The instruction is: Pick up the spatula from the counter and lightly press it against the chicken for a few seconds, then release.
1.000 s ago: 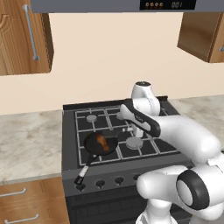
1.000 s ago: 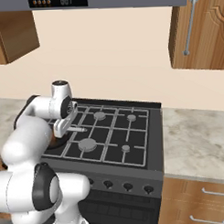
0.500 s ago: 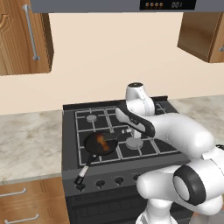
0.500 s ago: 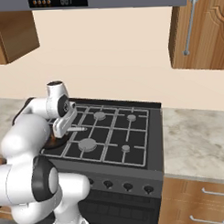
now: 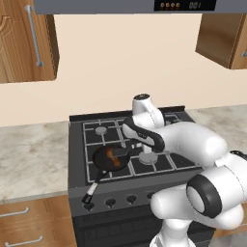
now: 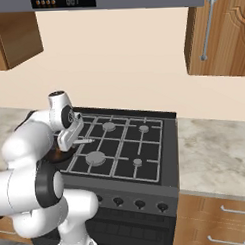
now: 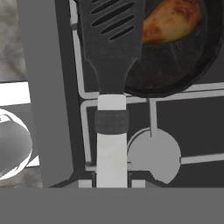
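A black pan [image 5: 107, 159] sits on the stove's front-left burner with a browned chicken piece [image 5: 112, 153] in it. My gripper [image 5: 135, 144] hangs just right of the pan, shut on the spatula [image 5: 124, 151]. The hand view shows the white handle [image 7: 111, 144] running up between my fingertips [image 7: 86, 183] to the slotted black head [image 7: 114, 26]. That head lies over the pan [image 7: 179, 65], its edge right beside the chicken [image 7: 173, 19]; contact cannot be told. In the right base view the gripper [image 6: 71, 139] holds the handle [image 6: 86, 141] level.
The pan's long handle [image 5: 92, 189] points over the stove's front edge, above the knobs [image 5: 131, 198]. Bare burners [image 6: 109, 127] fill the rest of the cooktop. Marble counter [image 5: 29, 154] flanks the stove on both sides. A burner cap [image 7: 153, 155] lies under the hand.
The hand has moved left and slightly down toward the pan, carrying the spatula, so its head now reaches over the pan beside the chicken.
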### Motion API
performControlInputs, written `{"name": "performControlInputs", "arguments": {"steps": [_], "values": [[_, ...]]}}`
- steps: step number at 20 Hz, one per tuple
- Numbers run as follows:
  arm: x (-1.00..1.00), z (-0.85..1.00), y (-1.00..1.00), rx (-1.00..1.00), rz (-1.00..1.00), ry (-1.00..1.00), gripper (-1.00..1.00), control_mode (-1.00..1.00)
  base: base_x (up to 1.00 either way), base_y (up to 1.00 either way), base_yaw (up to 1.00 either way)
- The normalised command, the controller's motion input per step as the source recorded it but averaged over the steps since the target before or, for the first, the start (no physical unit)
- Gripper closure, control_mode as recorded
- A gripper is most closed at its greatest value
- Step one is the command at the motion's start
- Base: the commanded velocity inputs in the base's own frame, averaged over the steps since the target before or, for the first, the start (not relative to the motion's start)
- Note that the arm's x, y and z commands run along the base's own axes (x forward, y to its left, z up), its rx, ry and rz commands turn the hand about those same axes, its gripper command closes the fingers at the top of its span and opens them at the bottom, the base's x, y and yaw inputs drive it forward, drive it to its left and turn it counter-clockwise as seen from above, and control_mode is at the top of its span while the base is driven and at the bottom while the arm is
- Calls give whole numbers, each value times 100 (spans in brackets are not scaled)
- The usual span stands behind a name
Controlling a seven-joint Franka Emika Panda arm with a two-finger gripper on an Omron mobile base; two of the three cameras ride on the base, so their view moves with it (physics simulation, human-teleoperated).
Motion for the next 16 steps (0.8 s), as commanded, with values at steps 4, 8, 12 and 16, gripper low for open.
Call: {"name": "performControlInputs", "arguments": {"steps": [4,8,12,16], "values": [[13,-15,0,-4,0,-2,100,-100,0,0,0],[15,-13,4,0,0,-6,100,-100,0,0,0],[24,-16,11,0,0,-5,100,-100,0,0,0],[19,-23,3,-1,0,-3,100,-100,0,0,0]]}}
